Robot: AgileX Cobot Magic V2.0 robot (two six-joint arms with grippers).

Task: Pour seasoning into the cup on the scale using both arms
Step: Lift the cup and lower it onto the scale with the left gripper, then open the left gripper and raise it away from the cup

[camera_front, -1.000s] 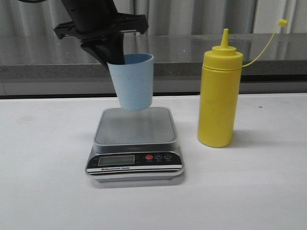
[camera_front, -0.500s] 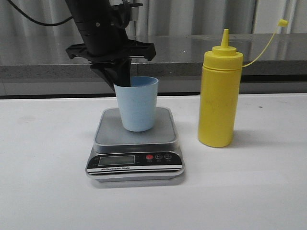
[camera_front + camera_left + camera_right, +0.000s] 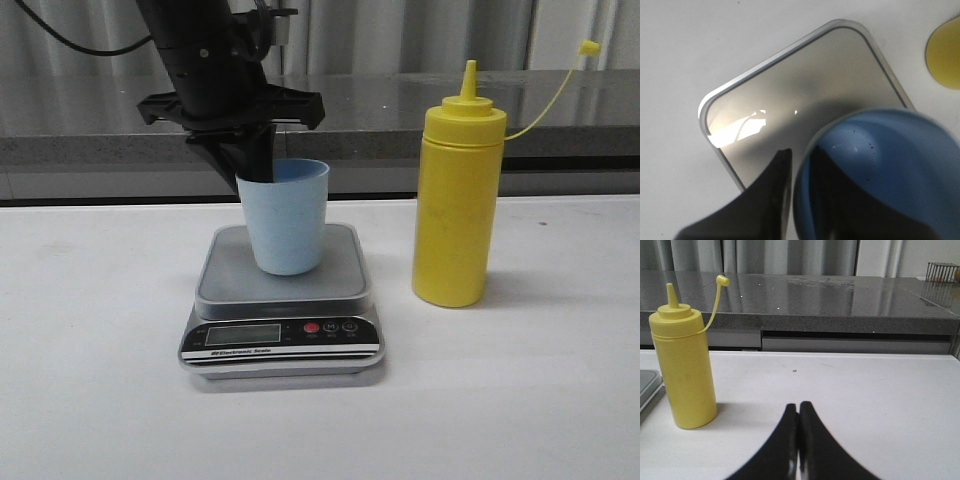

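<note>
The pale blue cup (image 3: 288,225) stands upright on the platform of the silver scale (image 3: 285,290). My left gripper (image 3: 258,165) comes down from above and is opening at the cup's rear left rim. In the left wrist view, one finger is inside the cup (image 3: 890,155) and one outside, with the gripper (image 3: 800,155) over the scale platform (image 3: 805,85). The yellow seasoning bottle (image 3: 457,200) stands on the table right of the scale, with its cap (image 3: 590,47) hanging off on its tether. My right gripper (image 3: 799,407) is shut and empty, low over the table, right of the bottle (image 3: 685,375).
A grey counter (image 3: 400,110) runs behind the white table. The scale's edge (image 3: 647,382) shows beside the bottle in the right wrist view. A wire basket (image 3: 940,271) sits far back on the counter. The bottle's lower part shows in the left wrist view.
My left gripper has lowered the cup from the air, tilted, onto the scale platform, where it now stands upright. Since half a second ago almost nothing has moved.
</note>
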